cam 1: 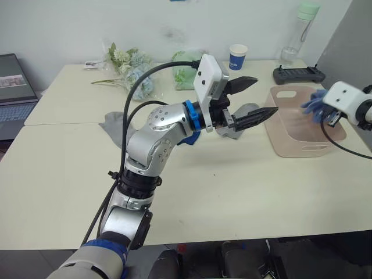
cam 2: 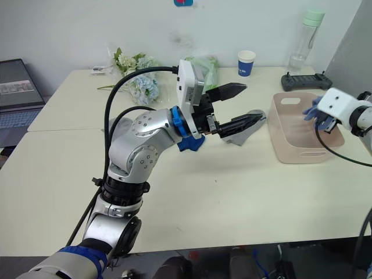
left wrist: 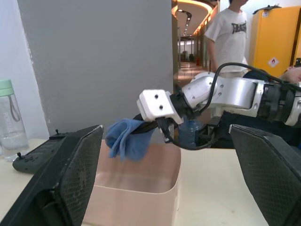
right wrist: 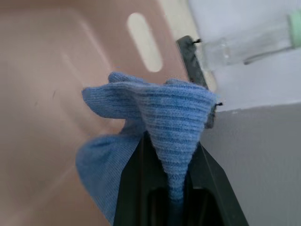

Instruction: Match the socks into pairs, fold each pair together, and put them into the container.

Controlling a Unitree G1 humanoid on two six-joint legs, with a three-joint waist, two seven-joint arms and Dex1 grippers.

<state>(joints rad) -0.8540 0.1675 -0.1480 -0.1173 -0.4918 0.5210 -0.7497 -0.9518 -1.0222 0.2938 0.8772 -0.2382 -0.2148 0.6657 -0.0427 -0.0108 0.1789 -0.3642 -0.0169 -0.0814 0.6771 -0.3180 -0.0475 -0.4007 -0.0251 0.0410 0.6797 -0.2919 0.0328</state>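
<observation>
Two grippers share the work here, and the one that matters sits at the right edge of the head frames. Nearest, in the centre of the frame, the left gripper (cam 1: 247, 100) hangs over the desk (cam 1: 232, 192) with its fingers spread apart and nothing between them; a grey sock (cam 2: 244, 129) lies on the desk just under and beyond its lower finger, and another grey sock (cam 1: 113, 125) lies at centre left, partly behind the arm. Further right, the right gripper (cam 1: 325, 113) is clamped on a bunched pair of light blue socks (left wrist: 127, 139), the knit squeezed between its fingers (right wrist: 207, 188) and fanning out past the tips. That bundle hangs directly above the open container (cam 1: 290, 148), the pale pink tub at the right of the frame, inside its rim line but not touching its floor. The coming release, I judge, turns on this: the tub lies straight below the bundle, so opening should drop the pair inside.
</observation>
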